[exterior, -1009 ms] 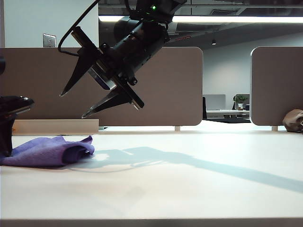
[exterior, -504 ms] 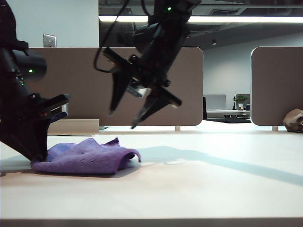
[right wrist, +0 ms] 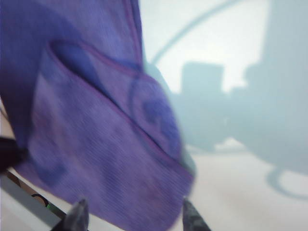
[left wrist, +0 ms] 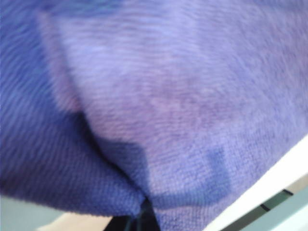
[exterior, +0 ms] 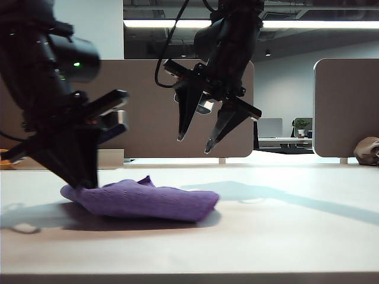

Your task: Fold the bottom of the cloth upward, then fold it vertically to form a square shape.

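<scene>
The purple cloth [exterior: 148, 201] lies bunched on the white table [exterior: 284, 236], left of centre in the exterior view. My left gripper [exterior: 83, 180] points down at the cloth's left end and is shut on a pinch of it. In the left wrist view the cloth [left wrist: 168, 96] fills the frame, gathered into the left gripper [left wrist: 139, 217]. My right gripper [exterior: 193, 145] hangs open in the air above the cloth's right end, fingers pointing down and holding nothing. The right wrist view shows the cloth [right wrist: 96, 144] below the spread right gripper [right wrist: 134, 211].
Two beige partitions [exterior: 213, 106] [exterior: 346, 106] stand along the table's far edge. A small brown lump [exterior: 367, 151] sits at the far right. Bare tabletop stretches to the right of the cloth and in front of it.
My left gripper has moved right, dragging the cloth along the table toward the centre. My right gripper has shifted right and tilted to point more steeply down, still open.
</scene>
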